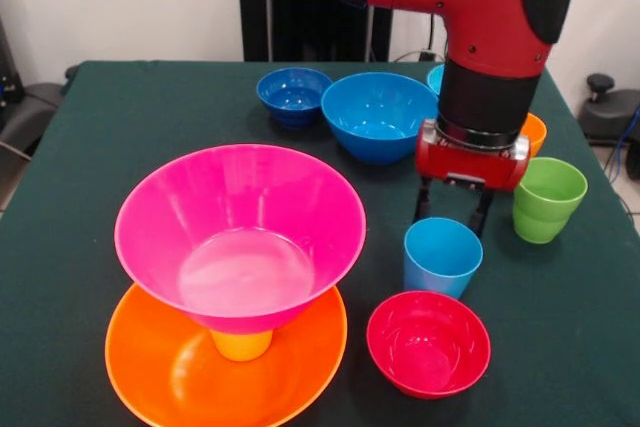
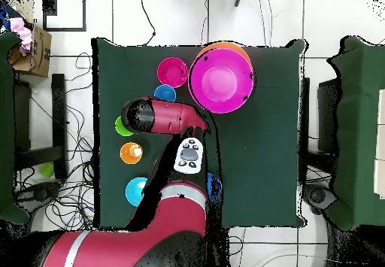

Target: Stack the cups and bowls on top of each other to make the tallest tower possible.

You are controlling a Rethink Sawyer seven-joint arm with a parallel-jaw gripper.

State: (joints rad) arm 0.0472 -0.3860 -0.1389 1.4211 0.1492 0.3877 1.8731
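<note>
The tower stands at the front left: the large orange bowl [image 1: 170,377], the yellow cup [image 1: 242,345] in it, and the large pink bowl [image 1: 240,232] upright on the cup. The light-blue cup [image 1: 442,257] stands upright on the table, apart from the tower. My gripper [image 1: 453,215] is open and empty, with its fingers spread at the cup's rim. I cannot tell if they touch it. In the overhead view the cup [image 2: 165,93] shows next to the pink bowl [image 2: 220,78], and the arm hides the gripper.
The small red bowl [image 1: 428,342] sits in front of the light-blue cup. The green cup [image 1: 548,199] is to its right, with the orange cup [image 1: 535,133] behind it. The medium blue bowl [image 1: 378,115], small dark blue bowl [image 1: 293,95] and half-hidden cyan bowl [image 1: 435,77] stand at the back.
</note>
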